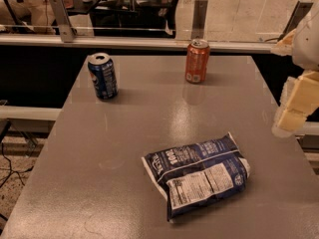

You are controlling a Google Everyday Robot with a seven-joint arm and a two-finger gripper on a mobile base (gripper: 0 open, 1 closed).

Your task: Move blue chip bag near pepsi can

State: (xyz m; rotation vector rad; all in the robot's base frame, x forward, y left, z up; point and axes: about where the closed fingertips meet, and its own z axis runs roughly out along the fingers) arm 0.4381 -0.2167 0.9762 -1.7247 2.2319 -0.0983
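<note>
The blue chip bag [198, 175] lies flat on the grey table [124, 148], right of the middle and toward the front, with its white nutrition label facing up. The pepsi can [102, 76] stands upright at the back left of the table, well apart from the bag. My gripper [294, 106] is at the right edge of the view, above the table's right side, up and to the right of the bag and not touching it. It holds nothing that I can see.
An orange-red can [197, 61] stands upright at the back of the table, right of centre. A metal rail with glass panels [149, 41] runs behind the table. The table's left and right edges drop off to the floor.
</note>
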